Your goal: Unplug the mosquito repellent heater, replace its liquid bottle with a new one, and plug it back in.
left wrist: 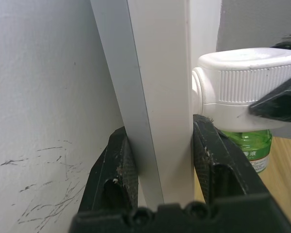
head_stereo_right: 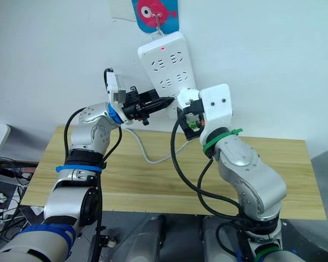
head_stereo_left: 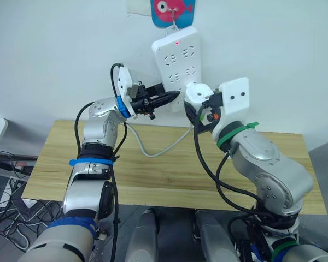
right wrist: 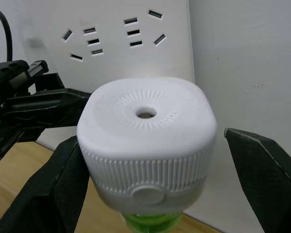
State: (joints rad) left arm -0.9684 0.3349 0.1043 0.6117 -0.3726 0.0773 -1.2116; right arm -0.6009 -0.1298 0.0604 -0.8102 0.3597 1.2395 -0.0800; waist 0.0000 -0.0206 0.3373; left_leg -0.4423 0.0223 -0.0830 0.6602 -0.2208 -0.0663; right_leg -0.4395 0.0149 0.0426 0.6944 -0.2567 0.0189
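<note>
A white power strip [head_stereo_left: 177,60] hangs on the wall. My left gripper [head_stereo_left: 172,98] is shut on its lower left edge, with a black finger [left wrist: 119,165] on either side of the strip. The white mosquito repellent heater [right wrist: 145,114] sits against the strip's face near its lower right corner. A green liquid bottle [left wrist: 250,145] hangs under the heater, its neck hidden inside it. My right gripper [head_stereo_left: 199,103] is open around the heater. One finger [right wrist: 53,184] touches its side. The other finger [right wrist: 262,170] stands a small gap away.
The strip's white cable [head_stereo_left: 158,147] loops down onto the wooden table [head_stereo_left: 153,180] below. A fish-shaped hook [head_stereo_left: 172,11] holds the strip at the top. Loose cables [head_stereo_left: 3,174] lie on the floor to the left of the table.
</note>
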